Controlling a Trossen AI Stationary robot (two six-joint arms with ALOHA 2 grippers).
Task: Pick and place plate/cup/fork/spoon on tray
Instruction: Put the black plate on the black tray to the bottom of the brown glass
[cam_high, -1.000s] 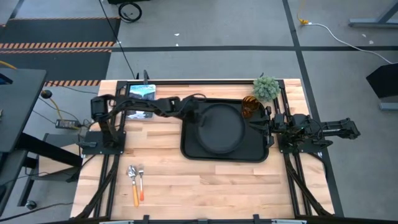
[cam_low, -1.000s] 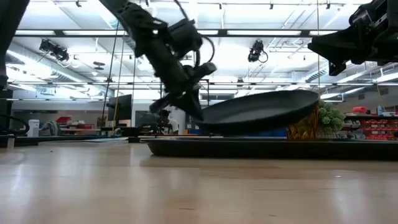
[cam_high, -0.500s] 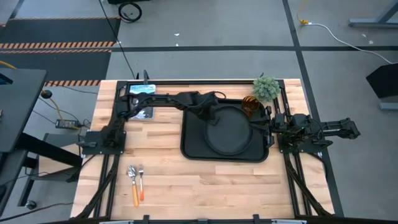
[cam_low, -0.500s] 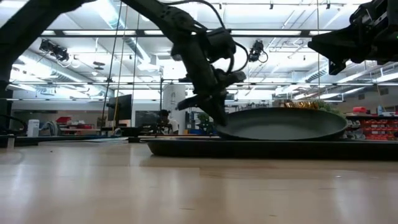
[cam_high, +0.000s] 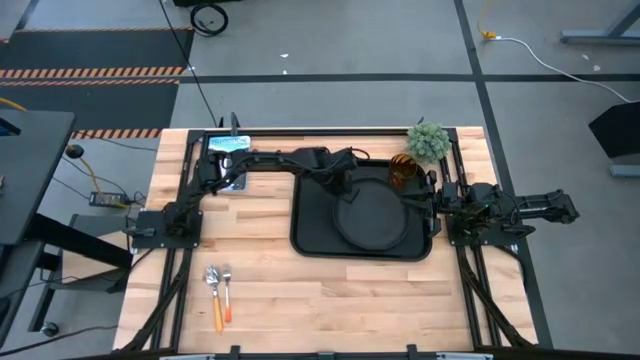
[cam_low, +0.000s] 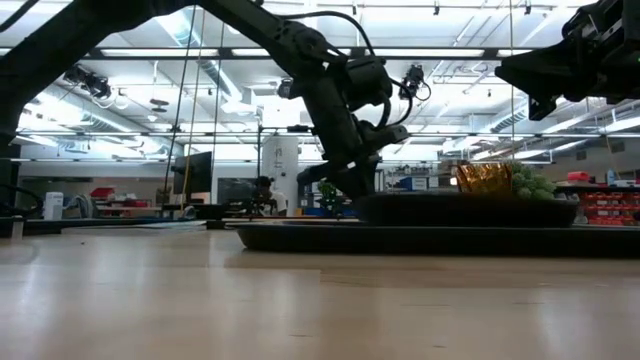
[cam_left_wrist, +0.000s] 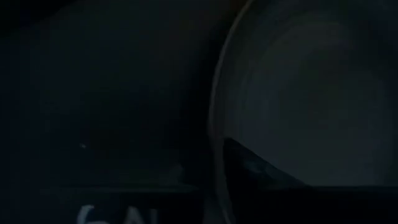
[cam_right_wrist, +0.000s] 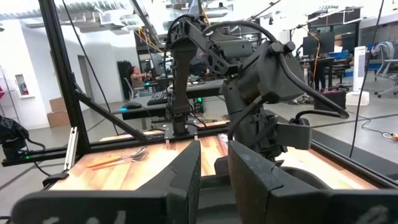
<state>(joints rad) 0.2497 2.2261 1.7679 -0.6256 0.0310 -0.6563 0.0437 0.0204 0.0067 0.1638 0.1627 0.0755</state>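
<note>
The round black plate (cam_high: 377, 216) lies flat in the black tray (cam_high: 310, 240), right of its middle; the low view shows it level (cam_low: 470, 209) on the tray (cam_low: 300, 237). My left gripper (cam_high: 345, 186) is at the plate's far-left rim and shut on it. The amber cup (cam_high: 400, 173) stands upright in the tray's far right corner. The fork and the spoon (cam_high: 219, 291) lie side by side on the wood near the front left. My right gripper (cam_high: 438, 205) waits at the tray's right edge, its fingers a narrow gap apart (cam_right_wrist: 214, 152). My left gripper has the plate's rim (cam_left_wrist: 215, 134) at its far-left side between its fingers. One finger (cam_left_wrist: 261, 169) lies on the inside of the plate; the other is lost in the dark below the rim. The fingers slant down from the table's left. The plate rests flat on the tray.
A small green plant (cam_high: 428, 141) stands just beyond the tray's far right corner, behind the cup. A blue-and-white item (cam_high: 228, 146) lies at the far left. Bare wood shows in front of the tray and to its left.
My left gripper has carried the plate toward the table's right edge and down. The plate was tilted, its right side raised; it has levelled out and now lies flat on the tray. In the low view the cup now shows above it.
</note>
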